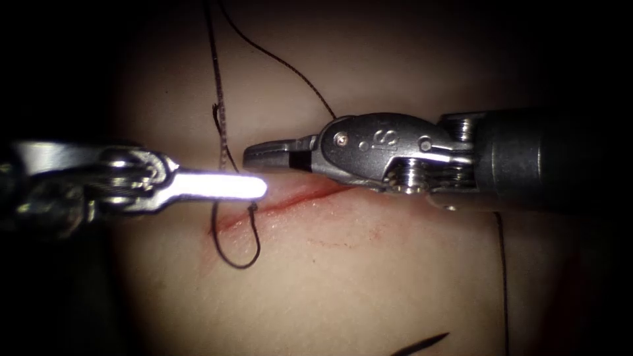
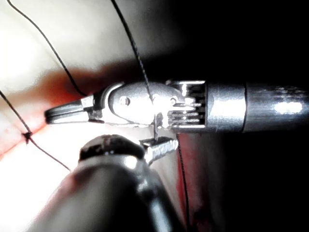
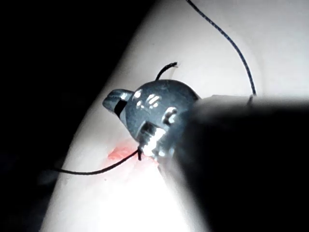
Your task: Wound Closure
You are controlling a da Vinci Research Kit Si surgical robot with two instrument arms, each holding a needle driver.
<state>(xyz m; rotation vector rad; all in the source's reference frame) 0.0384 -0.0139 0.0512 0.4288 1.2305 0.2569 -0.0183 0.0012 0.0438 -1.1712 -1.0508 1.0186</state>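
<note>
Gripper jaws on the right arm's dark steel needle driver (image 1: 267,157) lie closed, holding nothing that can be seen, just above the thin red cut (image 1: 290,198) in the pale pork tissue (image 1: 395,277). Opposite it, the left arm's bright steel gripper (image 1: 254,187) is closed on the thread, its tip just beside a small knot (image 1: 252,207) in the dark braided thread (image 1: 221,118) at the cut. From that knot the thread loops below the cut and runs upward, twisted. A dark pointed tip, probably the curved needle (image 1: 422,344), lies loose on the tissue well below both tools. Working well here means holding the thread near the knot and keeping tension gentle.
</note>
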